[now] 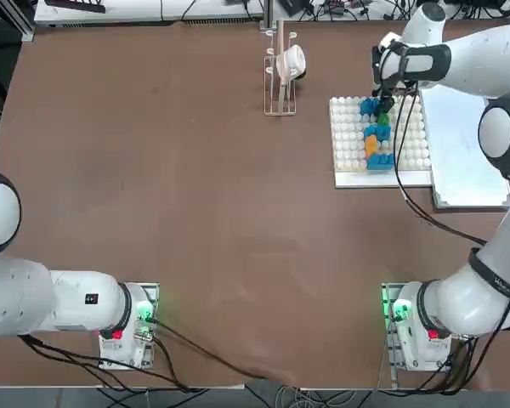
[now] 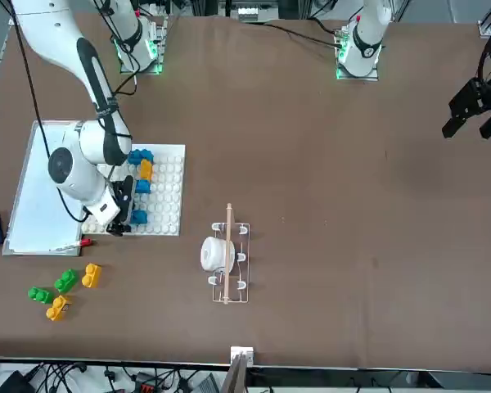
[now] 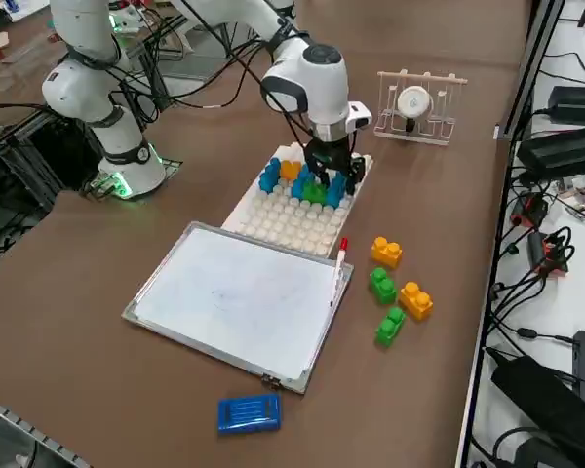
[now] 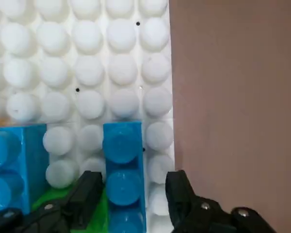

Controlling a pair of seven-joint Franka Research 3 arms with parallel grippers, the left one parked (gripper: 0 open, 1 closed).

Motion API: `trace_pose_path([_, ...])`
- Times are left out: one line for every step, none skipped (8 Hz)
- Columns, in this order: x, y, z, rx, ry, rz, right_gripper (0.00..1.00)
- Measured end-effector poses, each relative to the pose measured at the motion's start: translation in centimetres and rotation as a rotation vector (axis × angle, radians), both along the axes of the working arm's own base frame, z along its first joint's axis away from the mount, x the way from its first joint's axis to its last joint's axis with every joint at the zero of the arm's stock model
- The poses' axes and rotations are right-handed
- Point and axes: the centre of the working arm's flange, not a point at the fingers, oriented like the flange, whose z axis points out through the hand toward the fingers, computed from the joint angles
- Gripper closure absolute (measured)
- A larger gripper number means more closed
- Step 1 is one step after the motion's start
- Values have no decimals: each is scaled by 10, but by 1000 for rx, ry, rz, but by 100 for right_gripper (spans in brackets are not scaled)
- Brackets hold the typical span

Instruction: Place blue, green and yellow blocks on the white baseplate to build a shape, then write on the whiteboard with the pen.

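Note:
My right gripper [image 4: 135, 178] is open low over the far end of the white baseplate [image 1: 348, 136], its fingers either side of a blue block [image 4: 122, 165] pressed onto the studs, with a gap on one side. More blue blocks [image 1: 379, 160], a yellow one [image 1: 371, 144] and a green one [image 1: 382, 120] form a line on the plate. The whiteboard [image 3: 239, 292] lies just beside the plate, and the pen [image 3: 339, 258] rests at its far edge. Loose yellow [image 3: 386, 252] and green [image 3: 381, 284] blocks sit on the table beyond the whiteboard.
A wire rack holding a white roll [image 1: 280, 72] stands at the far middle of the table. A blue slab [image 3: 249, 412] lies off the whiteboard's outer corner. The table's right edge [image 3: 487, 195] runs close to the loose blocks.

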Motion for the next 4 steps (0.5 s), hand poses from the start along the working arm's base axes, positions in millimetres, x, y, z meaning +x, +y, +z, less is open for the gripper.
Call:
trace_pose_path([2,2,3,2,-5,3,0])
trace_pose_path([4,5,8,3,-11,8,0])
trace_pose_path([6,9,18,7,-22,14,0])
trace_pose_path([8,12,36,14,-35,7,0])
